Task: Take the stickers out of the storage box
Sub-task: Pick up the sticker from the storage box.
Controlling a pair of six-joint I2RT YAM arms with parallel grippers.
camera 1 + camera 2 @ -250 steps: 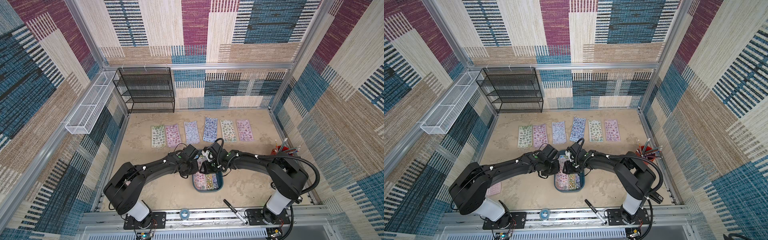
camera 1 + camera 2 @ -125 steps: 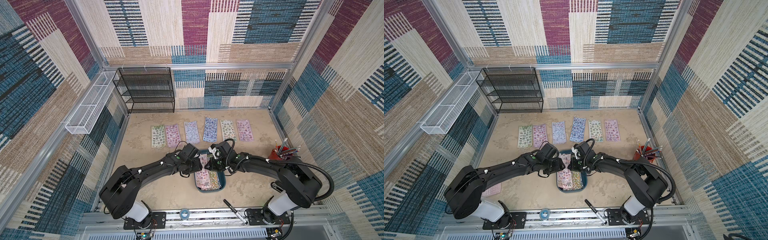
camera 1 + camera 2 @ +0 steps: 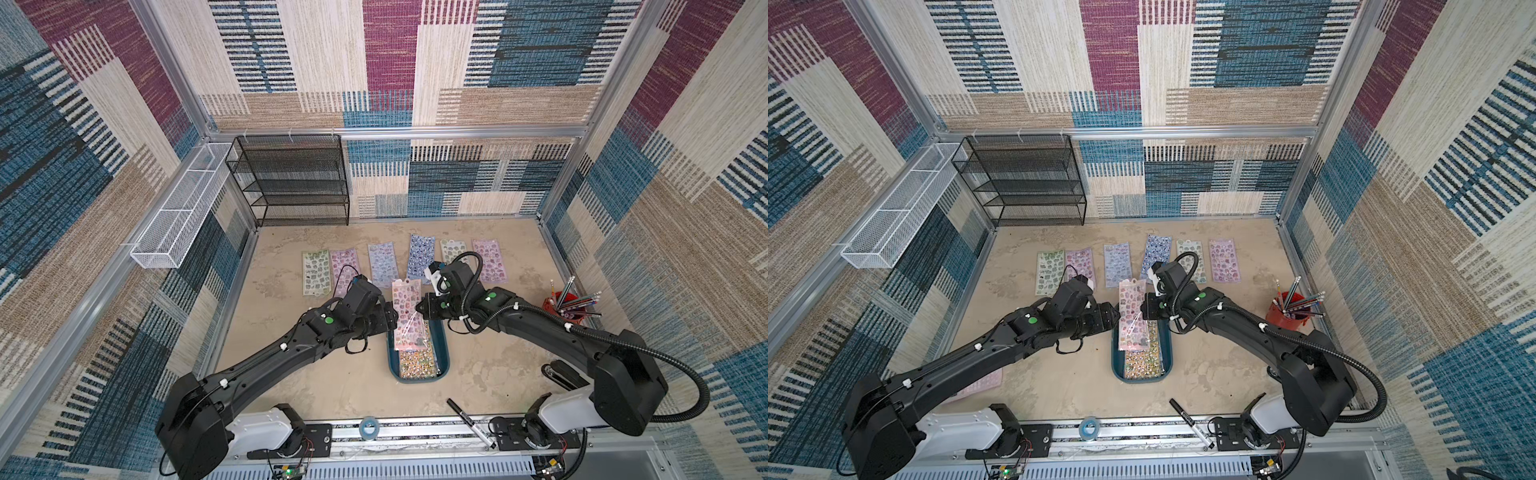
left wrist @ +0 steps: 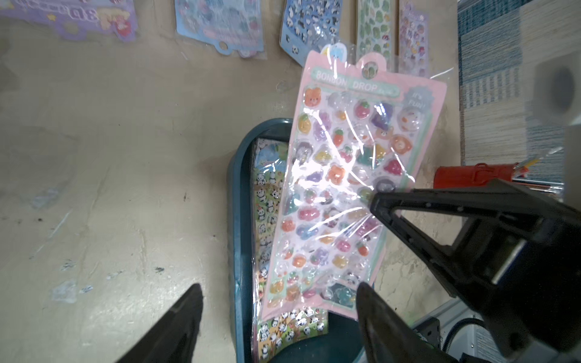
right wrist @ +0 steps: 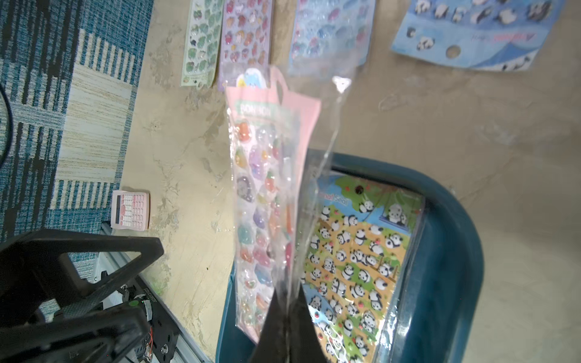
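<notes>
The robot's right pincer (image 5: 284, 301) is clamped shut on the clear wrapper edge of a pink glossy sticker sheet (image 5: 261, 204) printed with rows of small puffy cartoon animals and fruit. It holds the sheet tilted above the far end of the dark teal plastic storage box (image 3: 442, 345), a shallow rectangular tray with rounded corners near the middle of the beige tabletop (image 3: 270, 299). The sheet's lower end hangs over the box; whether it touches what lies inside cannot be told.

The left pincer (image 4: 278, 287) stands just beside the sheet on the opposite side, its jaws spread wide and gripping nothing.

Inside the box lies a panda-printed sheet (image 5: 355, 251) in orange, green and blue, flat on the bottom, with its near half showing in both top views.

Beyond the box, six more sticker sheets (image 3: 383, 264) in green, pink, lilac and blue lie flat in a row across the tabletop, apart from one another.

A red cup of pencils (image 3: 1280, 318) stands near the right-hand wall.
</notes>
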